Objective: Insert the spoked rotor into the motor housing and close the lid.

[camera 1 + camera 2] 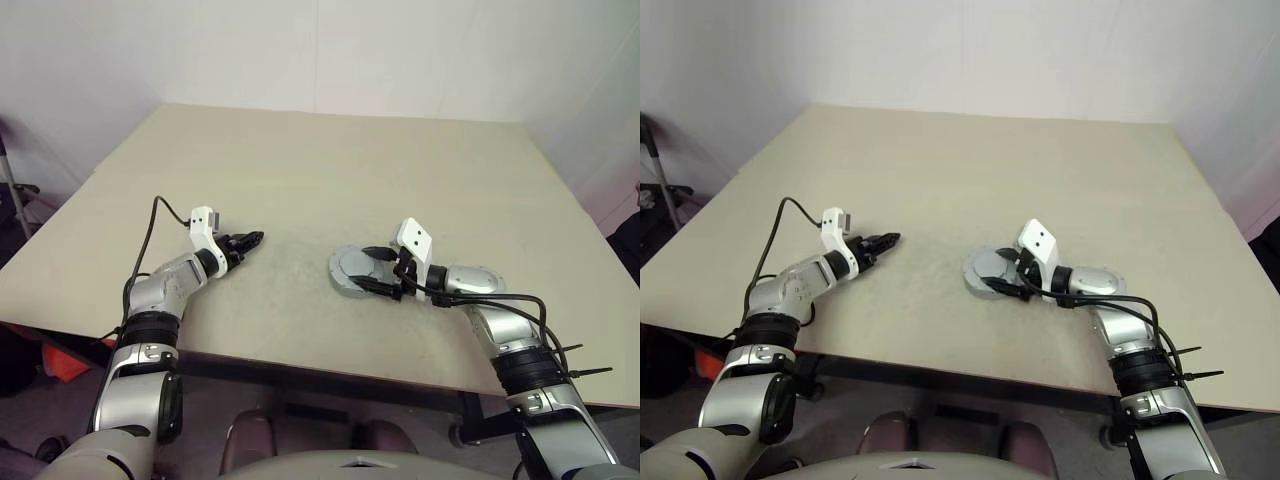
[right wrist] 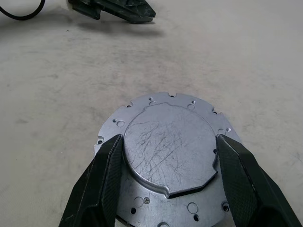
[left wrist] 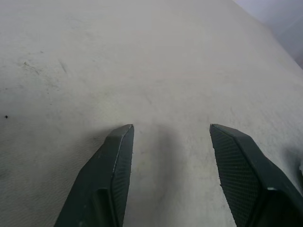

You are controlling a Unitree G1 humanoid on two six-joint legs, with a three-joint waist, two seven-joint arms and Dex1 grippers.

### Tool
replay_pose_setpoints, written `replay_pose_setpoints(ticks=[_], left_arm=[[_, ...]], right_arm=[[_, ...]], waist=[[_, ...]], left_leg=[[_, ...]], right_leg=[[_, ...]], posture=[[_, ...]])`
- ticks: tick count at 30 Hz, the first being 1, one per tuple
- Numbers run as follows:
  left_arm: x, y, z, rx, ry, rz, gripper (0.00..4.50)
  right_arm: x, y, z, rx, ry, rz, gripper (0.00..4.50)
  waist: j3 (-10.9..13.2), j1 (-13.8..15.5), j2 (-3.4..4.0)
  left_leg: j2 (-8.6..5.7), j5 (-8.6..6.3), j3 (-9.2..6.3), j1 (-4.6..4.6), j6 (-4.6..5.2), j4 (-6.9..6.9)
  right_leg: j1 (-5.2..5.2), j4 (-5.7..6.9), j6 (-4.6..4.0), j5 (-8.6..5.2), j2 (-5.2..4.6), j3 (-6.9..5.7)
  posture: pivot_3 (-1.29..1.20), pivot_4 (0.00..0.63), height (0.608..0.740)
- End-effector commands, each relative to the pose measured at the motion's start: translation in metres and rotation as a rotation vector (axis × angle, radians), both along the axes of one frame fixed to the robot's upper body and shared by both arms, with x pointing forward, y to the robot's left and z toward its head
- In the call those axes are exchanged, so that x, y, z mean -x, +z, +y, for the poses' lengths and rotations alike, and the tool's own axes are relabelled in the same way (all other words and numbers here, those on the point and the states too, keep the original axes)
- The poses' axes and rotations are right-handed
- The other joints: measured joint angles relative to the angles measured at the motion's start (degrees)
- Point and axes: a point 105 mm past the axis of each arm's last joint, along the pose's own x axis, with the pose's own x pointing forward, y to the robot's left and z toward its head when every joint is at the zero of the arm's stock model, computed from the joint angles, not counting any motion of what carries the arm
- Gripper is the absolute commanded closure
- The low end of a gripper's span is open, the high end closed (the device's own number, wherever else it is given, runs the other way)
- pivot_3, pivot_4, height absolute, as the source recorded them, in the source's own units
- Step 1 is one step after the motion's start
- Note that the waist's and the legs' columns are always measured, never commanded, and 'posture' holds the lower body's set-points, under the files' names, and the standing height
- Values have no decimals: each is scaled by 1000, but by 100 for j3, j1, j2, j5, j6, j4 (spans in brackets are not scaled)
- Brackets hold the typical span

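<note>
Fingers of the left end effector point(image 1: 252, 239) stand apart with nothing between them, low over the bare tabletop point(image 1: 300, 170). It waits well apart from the round part.

Over to the right sits the motor housing point(image 2: 163, 151), flat on the tabletop. The lid point(image 2: 168, 146) is already on top of it, a dull grey cap with scratches and a notched edge. No coils show and no rotor shows, so the rotor is most likely shut inside, though I cannot see it.

Around the lid is the right end effector point(image 2: 165, 156). Its fingers point(image 2: 102, 175) stand one on each side of the lid's rim, just about touching it, not squeezed shut.

So the job looks near its end, at the closing step. The next move calls for checking the lid sits flat, then letting go gently and lifting away without dragging it.
</note>
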Motion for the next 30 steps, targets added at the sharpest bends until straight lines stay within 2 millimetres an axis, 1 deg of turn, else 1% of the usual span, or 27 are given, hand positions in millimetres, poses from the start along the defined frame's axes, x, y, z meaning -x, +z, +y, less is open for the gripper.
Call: replay_pose_setpoints(ticks=[1, 4, 7, 11, 15, 18, 22, 23, 25, 27, 28, 30], left_arm=[[-3, 12, 1, -2, 2, -42, 1780], [-3, 12, 1, -2, 3, -43, 1780], [-3, 12, 0, 1, 0, -43, 1780], [-2, 16, -8, 23, -28, -47, 1780], [-1, 14, -7, 17, -26, -39, 1780], [-1, 13, -8, 16, -27, -36, 1780], [-2, 25, -20, 91, -51, -49, 1780], [-3, 30, -27, 124, -65, -51, 1780], [-2, 48, -50, 262, -132, -45, 1780], [1, 53, -69, 306, -194, -19, 2199], [3, 54, -74, 311, -213, -9, 2377], [7, 54, -89, 319, -276, 19, 3110]], right_arm=[[-1, 0, -3, 23, -1, -7, 1536], [1, -4, -3, 30, 3, 3, 1536], [6, -12, -3, 58, 18, 22, 1536], [11, -21, -7, 71, 15, 66, 1536], [15, -19, -8, 59, 28, 84, 1536], [14, -20, -9, 67, 23, 87, 1536], [13, -22, -8, 74, 17, 89, 1536], [12, -22, -8, 75, 18, 89, 1536], [12, -23, -8, 81, 19, 87, 1536], [11, -22, -8, 83, 20, 84, 1536], [11, -22, -8, 83, 20, 82, 1536], [10, -22, -7, 83, 20, 79, 1536]], waist=[[0, 0, 0], [0, 0, 0], [0, -1, 0], [0, 2, -1], [-1, 11, -1], [-1, 19, -1], [-1, 22, -1], [-1, 22, -1], [0, 28, -2], [0, 32, -4], [0, 21, -4], [-1, 10, -4]], left_leg=[[0, 0, 0, 0, 0, 0], [0, 0, 0, 0, 0, 0], [0, 0, 0, 1, 0, 0], [0, 0, 0, 5, 0, -3], [1, -1, 0, 6, 0, -5], [0, -2, 0, 5, 3, -7], [0, -5, 0, 4, 7, -8], [0, -5, 0, 4, 7, -8], [0, -5, 0, 4, 7, -8], [0, -4, 0, 5, 7, -8], [0, -4, 0, 7, 7, -7], [-2, -5, 2, 16, 7, -8]], right_leg=[[0, 0, 0, 0, 0, 0], [0, 0, 0, 0, 0, 0], [1, 0, 0, 0, 0, 0], [5, -3, 0, -1, 0, 0], [9, -6, 1, -1, -1, 0], [9, -9, 4, -4, -2, 0], [10, -10, 4, -9, -4, -1], [10, -10, 3, -9, -4, 0], [10, -9, 3, -10, -8, -1], [13, -8, 3, -10, -15, -1], [14, -8, 3, -10, -16, 0], [18, -8, 3, -10, -15, 1]], posture=[[0, 0, 740], [0, 0, 740], [0, 0, 740], [0, 0, 740], [0, 0, 740], [0, 0, 740], [0, 0, 740], [0, 0, 740], [0, 0, 740], [0, 0, 740], [0, 0, 740], [0, 0, 740]])
